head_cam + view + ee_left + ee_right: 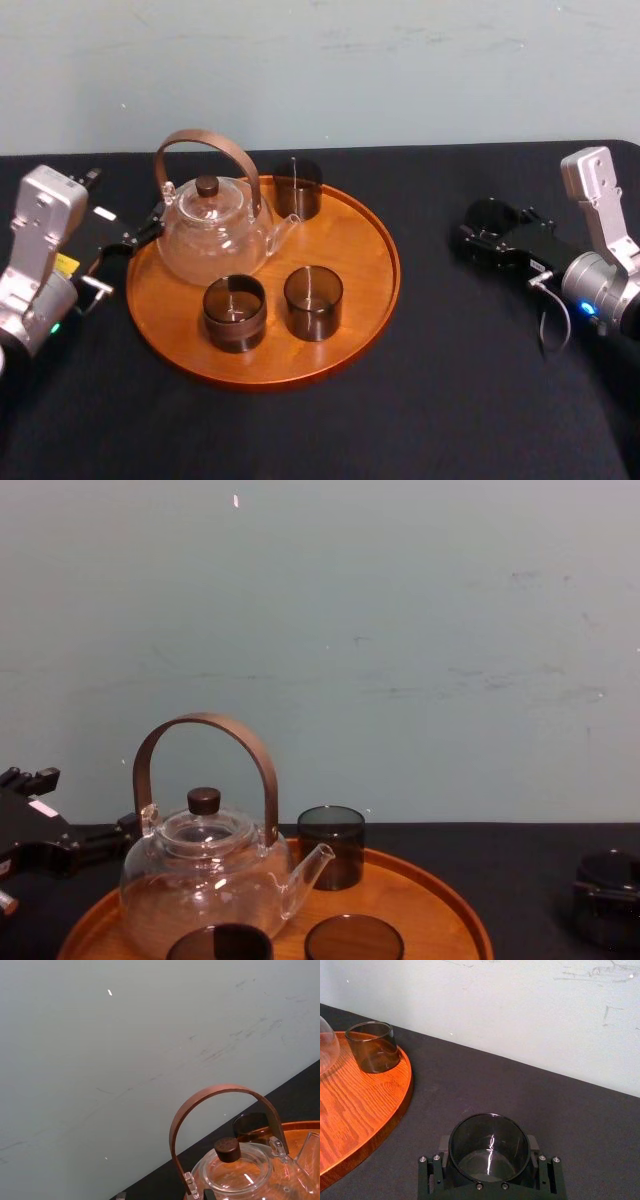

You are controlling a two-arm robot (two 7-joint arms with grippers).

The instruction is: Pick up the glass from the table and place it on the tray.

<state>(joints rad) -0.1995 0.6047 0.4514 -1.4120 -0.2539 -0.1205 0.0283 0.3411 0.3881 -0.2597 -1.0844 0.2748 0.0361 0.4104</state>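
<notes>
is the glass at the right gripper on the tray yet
No, the glass sits gripped in the right gripper over the black table, apart from the tray.

A round tray (365,250) of orange-brown wood shows clear grain under a smooth, soft sheen. On it stands a clear, glossy glass teapot (215,240) with a smooth brown handle (205,140). At right is a smoky, shiny glass (489,1160). Matt black cloth covers the table (420,400). The far wall (400,70) is pale, matt and scuffed.
</notes>
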